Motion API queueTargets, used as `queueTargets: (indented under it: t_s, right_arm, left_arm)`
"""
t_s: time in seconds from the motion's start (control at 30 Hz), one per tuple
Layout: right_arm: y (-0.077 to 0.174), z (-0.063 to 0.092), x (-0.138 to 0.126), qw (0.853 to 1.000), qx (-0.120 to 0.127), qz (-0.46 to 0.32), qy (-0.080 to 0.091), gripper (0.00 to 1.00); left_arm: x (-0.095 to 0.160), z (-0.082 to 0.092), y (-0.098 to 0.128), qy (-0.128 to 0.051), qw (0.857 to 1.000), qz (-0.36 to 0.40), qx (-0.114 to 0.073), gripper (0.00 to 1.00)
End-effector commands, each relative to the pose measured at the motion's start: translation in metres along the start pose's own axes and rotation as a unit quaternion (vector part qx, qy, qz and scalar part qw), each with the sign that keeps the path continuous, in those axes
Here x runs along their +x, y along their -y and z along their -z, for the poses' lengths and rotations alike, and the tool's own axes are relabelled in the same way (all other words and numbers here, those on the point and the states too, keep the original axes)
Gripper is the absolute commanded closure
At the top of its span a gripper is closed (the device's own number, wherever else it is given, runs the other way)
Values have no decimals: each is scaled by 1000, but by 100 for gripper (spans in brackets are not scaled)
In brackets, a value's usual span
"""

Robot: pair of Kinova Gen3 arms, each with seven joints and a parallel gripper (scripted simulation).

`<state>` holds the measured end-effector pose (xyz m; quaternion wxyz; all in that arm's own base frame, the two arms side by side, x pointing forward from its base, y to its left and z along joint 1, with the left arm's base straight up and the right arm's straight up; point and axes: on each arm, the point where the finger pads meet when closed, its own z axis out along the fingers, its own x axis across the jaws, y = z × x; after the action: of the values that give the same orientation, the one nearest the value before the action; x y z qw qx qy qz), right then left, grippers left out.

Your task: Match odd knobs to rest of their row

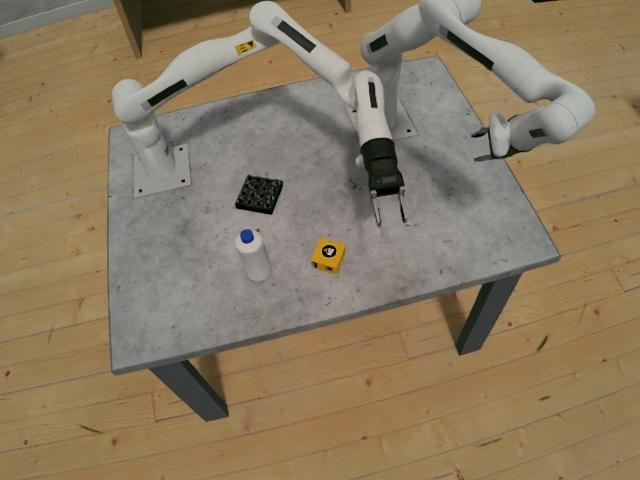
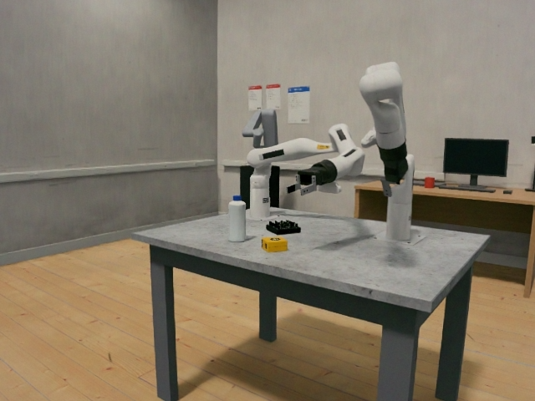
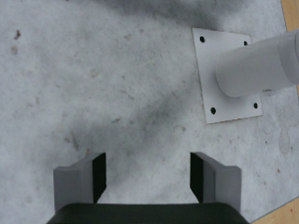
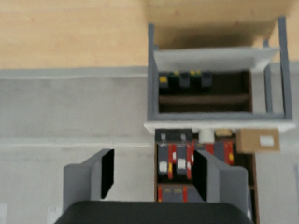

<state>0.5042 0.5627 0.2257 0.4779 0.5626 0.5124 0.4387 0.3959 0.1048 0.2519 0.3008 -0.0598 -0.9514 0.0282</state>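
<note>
Your left pincer (image 1: 479, 146) (image 2: 387, 190) (image 3: 148, 170) and right pincer (image 1: 391, 222) (image 2: 297, 189) (image 4: 153, 166) stand wide; on the table (image 1: 180, 310) (image 2: 345, 267) (image 3: 140, 93), the yellow box (image 1: 328, 255) (image 2: 274, 244) has writing too small for you.

1. In front of you, a white bottle (image 1: 254, 260) (image 2: 236, 220) with a blue cap stands upright on the grey surface (image 1: 206, 310) (image 2: 345, 263).
2. Near it, you have a yellow box (image 1: 327, 255) (image 2: 274, 244) with a round black emblem.
3. Behind, your wooden desk (image 2: 466, 193) carries a monitor (image 2: 476, 157) and red mug (image 2: 429, 182).

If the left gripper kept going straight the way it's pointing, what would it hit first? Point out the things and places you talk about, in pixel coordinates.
Probably the grey tabletop (image 1: 310, 206) (image 2: 345, 267) (image 3: 140, 117): the left gripper (image 1: 477, 146) (image 2: 386, 193) (image 3: 148, 170) points down at it, with nothing visible between, though its height is hard to judge.
</note>
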Motion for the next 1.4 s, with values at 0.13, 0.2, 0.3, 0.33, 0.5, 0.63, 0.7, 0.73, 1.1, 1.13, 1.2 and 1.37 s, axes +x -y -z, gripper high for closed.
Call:
queueTargets:
  t_s: [0.13, 0.2, 0.3, 0.33, 0.5, 0.63, 0.7, 0.73, 1.1, 1.13, 1.2, 1.37]
  right_arm:
    - [34, 15, -22, 996, 73, 48, 15, 0]
    - [45, 23, -28, 993, 96, 64, 16, 0]
    - [56, 31, -34, 989, 121, 82, 16, 0]
    - [56, 31, -34, 989, 121, 82, 16, 0]
    - [86, 60, -47, 974, 185, 131, 7, 0]
    - [108, 89, -56, 956, 237, 174, -10, 0]
    - [118, 106, -60, 944, 263, 196, -22, 0]
    - [123, 115, -62, 938, 276, 207, -29, 0]
    - [156, 208, -79, 866, 374, 311, -111, 0]
    - [159, 219, -81, 857, 383, 323, -122, 0]
    - [162, 241, -85, 837, 399, 345, -146, 0]
    - [167, 296, -97, 784, 430, 398, -207, 0]
  left_arm:
    - [0, 1, 0, 1, 1000, 0, 0, 0]
    - [0, 1, 0, 1, 1000, 0, 0, 0]
    - [0, 1, 0, 1, 1000, 0, 0, 0]
    - [0, 1, 0, 1, 1000, 0, 0, 0]
    - [0, 1, 0, 1, 1000, 0, 0, 0]
    - [0, 1, 0, 1, 1000, 0, 0, 0]
    - [0, 1, 0, 1, 1000, 0, 0, 0]
    - [0, 1, 0, 1, 1000, 0, 0, 0]
    - [0, 1, 0, 1, 1000, 0, 0, 0]
    - [0, 1, 0, 1, 1000, 0, 0, 0]
    - [0, 1, 0, 1, 1000, 0, 0, 0]
    - [0, 1, 0, 1, 1000, 0, 0, 0]
